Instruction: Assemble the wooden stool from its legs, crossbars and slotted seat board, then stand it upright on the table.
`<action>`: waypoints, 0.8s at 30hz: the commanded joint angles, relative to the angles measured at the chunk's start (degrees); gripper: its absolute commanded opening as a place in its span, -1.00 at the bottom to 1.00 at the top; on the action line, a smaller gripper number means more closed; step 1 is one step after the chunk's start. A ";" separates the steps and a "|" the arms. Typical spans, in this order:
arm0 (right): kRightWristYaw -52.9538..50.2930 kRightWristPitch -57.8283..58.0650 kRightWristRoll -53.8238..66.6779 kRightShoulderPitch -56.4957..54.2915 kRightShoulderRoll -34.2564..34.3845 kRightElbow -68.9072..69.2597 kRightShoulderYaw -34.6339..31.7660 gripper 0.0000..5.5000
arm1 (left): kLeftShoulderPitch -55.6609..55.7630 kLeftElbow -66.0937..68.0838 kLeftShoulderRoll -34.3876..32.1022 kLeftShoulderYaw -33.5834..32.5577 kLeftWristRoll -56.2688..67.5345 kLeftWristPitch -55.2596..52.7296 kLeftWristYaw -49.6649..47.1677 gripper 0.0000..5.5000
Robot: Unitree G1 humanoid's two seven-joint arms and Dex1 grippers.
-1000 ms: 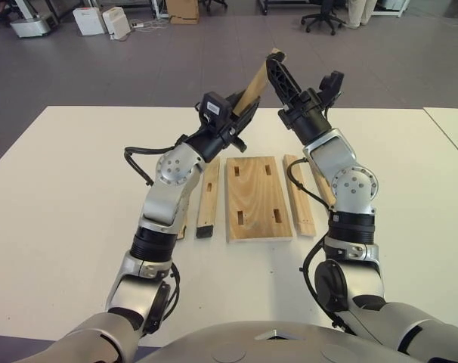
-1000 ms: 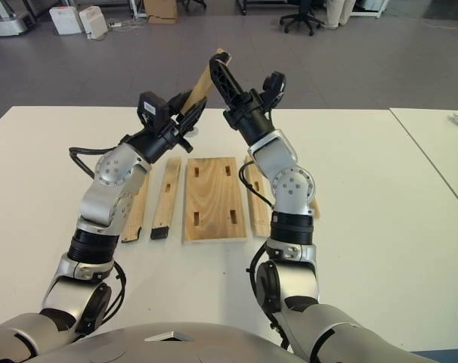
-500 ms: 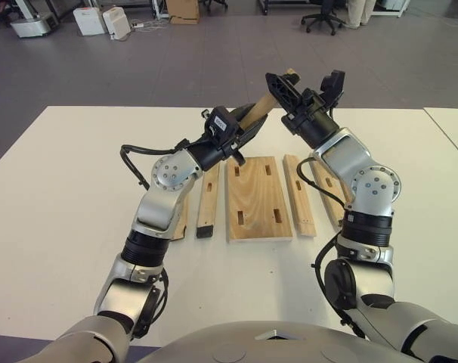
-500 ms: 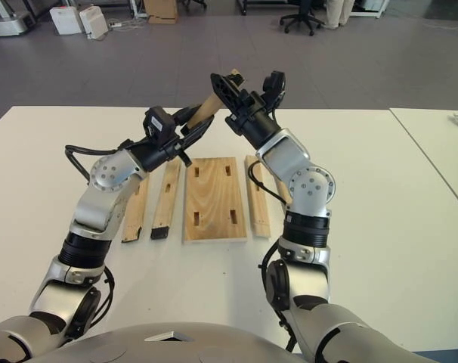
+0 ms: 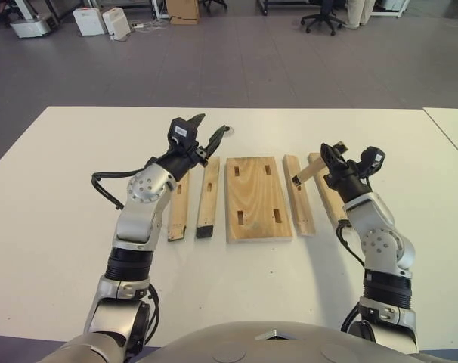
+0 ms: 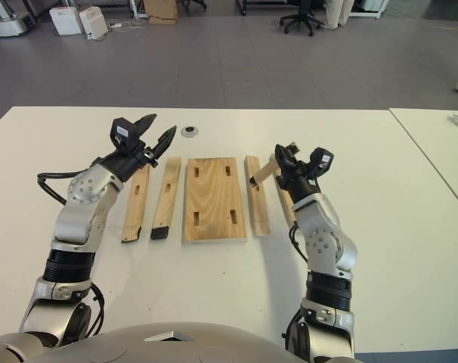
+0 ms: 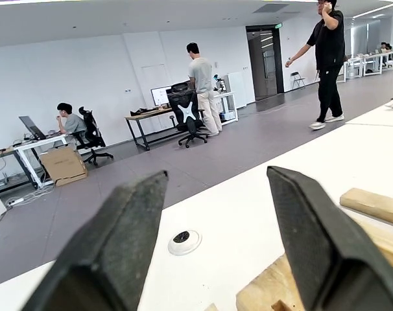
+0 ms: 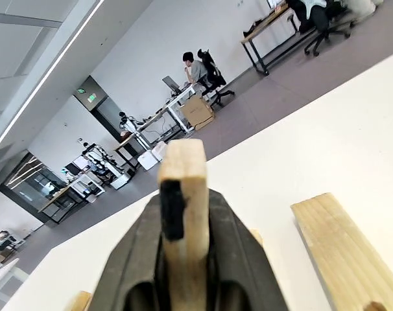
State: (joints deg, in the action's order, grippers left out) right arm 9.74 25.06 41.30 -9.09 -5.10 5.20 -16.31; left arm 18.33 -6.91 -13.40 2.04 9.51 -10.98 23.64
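Centrally, the seat board (image 5: 258, 198) lies flat on the table (image 5: 63, 189), loose bars (image 5: 210, 198) flanking it. The right gripper (image 5: 331, 163) clamps one tilted bar (image 5: 306, 174) above the right-hand pieces; the left gripper (image 5: 211, 126) hangs, fingers spread, over the left-hand ones.

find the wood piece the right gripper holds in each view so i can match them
Left eye view: the wooden piece sticks out of the right gripper, right of centre.
Right eye view: wooden piece just right of centre.
Right wrist view: centre, end-on between the fingers.
Left wrist view: cannot tell it from the other wood.
Shared landmark: the slotted seat board, on its left in both eye views.
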 commanded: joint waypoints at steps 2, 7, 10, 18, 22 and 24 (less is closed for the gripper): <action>1.69 -5.77 -5.02 -0.47 0.27 -6.22 0.59 -0.85 | -0.57 0.47 1.12 -0.50 0.73 -1.02 -1.00 0.02; 2.79 -10.97 -9.20 -1.60 0.34 -13.07 1.20 -0.85 | -0.63 0.41 1.53 -0.89 1.09 -1.12 -1.71 0.02; 3.61 -12.41 -10.95 -1.13 -0.16 -13.50 2.01 -0.85 | -0.95 0.27 1.63 -0.86 1.24 -1.13 -2.02 0.02; 5.40 -15.21 -27.75 6.12 -5.93 -20.27 13.74 -0.85 | -2.06 -0.52 1.12 -1.32 1.06 -1.55 -2.20 0.02; 7.05 -15.98 -29.88 7.05 -6.90 -22.99 16.28 -0.85 | -2.56 -0.75 1.43 -0.53 0.39 -1.86 -2.30 0.02; 7.34 -18.53 -28.41 6.65 -6.38 -21.38 14.96 -0.85 | -2.61 -0.60 1.35 -0.55 0.27 -1.77 -2.30 0.02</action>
State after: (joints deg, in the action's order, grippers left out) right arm 17.02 2.23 15.33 -9.94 -11.39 -9.30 -2.00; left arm 16.39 -6.99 -11.67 1.03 10.53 -12.00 21.79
